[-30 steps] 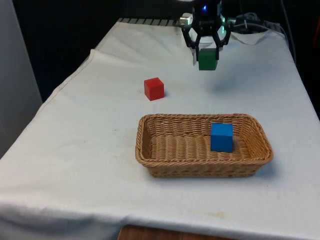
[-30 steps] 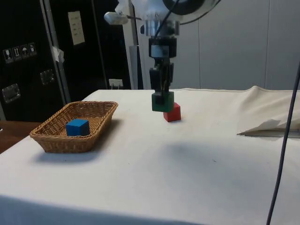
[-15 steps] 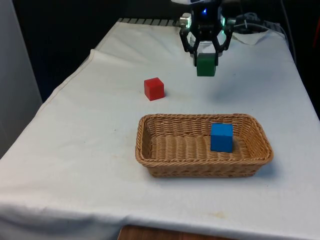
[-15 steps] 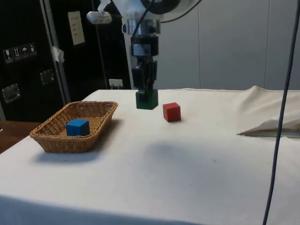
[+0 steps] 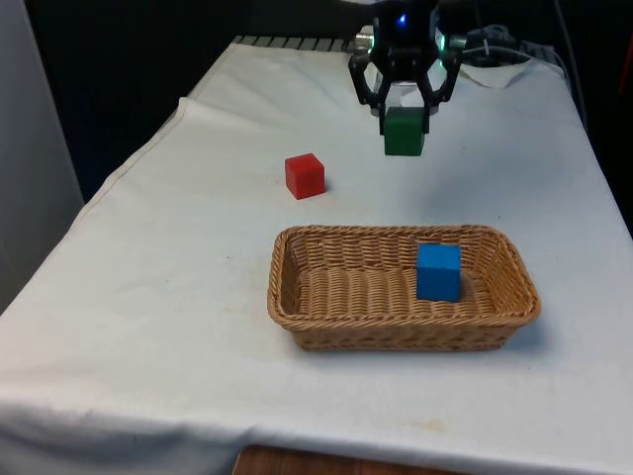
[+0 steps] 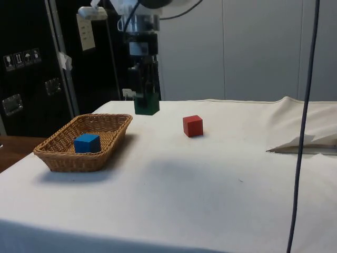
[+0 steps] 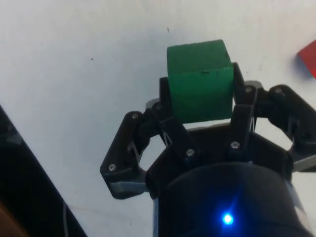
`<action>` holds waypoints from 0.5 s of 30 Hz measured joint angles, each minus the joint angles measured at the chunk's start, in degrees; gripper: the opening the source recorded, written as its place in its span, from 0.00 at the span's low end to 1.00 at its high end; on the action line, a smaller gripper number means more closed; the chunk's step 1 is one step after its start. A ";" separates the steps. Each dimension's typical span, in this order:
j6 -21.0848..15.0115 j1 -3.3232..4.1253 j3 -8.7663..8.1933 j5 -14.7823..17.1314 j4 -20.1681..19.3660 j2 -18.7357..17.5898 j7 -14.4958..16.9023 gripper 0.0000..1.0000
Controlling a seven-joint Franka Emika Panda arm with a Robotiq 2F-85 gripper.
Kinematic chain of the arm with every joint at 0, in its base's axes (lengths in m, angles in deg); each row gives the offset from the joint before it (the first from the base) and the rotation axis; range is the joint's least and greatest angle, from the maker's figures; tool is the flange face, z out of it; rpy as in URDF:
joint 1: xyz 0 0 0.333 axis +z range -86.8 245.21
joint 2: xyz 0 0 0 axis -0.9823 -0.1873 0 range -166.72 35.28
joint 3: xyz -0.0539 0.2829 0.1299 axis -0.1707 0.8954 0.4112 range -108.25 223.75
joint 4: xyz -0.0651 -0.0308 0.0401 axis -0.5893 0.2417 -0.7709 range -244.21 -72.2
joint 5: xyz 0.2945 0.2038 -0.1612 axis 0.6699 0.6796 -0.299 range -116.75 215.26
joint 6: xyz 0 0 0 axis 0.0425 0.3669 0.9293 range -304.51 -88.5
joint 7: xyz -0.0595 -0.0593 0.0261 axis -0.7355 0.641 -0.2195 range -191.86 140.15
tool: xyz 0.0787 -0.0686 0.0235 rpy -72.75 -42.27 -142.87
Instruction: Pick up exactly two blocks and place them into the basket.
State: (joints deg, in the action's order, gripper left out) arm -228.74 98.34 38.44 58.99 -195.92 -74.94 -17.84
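— What's changed?
— Moved my pincer (image 6: 146, 101) over from beside the red block (image 6: 192, 126) toward the basket (image 6: 63, 156), green block (image 6: 146, 104) clamped tight between my fingers, held clear above the cloth (image 6: 210, 174).
— And the basket?
— Blue block (image 5: 438, 271) sits inside it; red one rests on the cloth, well apart.

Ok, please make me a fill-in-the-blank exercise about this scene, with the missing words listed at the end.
1. The black two-finger gripper holds a small cube-shaped block whose colour is ____.
2. The small blue cube-shaped block lies inside the woven wicker ____.
3. The small red cube-shaped block rests on the white ____.
4. The number of blocks now inside the woven wicker basket is ____.

Missing words: green; basket; cloth; one
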 measured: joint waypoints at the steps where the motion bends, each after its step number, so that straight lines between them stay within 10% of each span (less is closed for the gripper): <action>1: 0.40 0.00 0.00 0.00 0.63 -0.11 0.00 0.03; 15: 5.56 -0.46 -0.06 2.18 11.34 -5.73 1.20 0.03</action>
State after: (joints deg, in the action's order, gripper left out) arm -223.18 97.89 38.38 61.17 -184.57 -80.67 -16.63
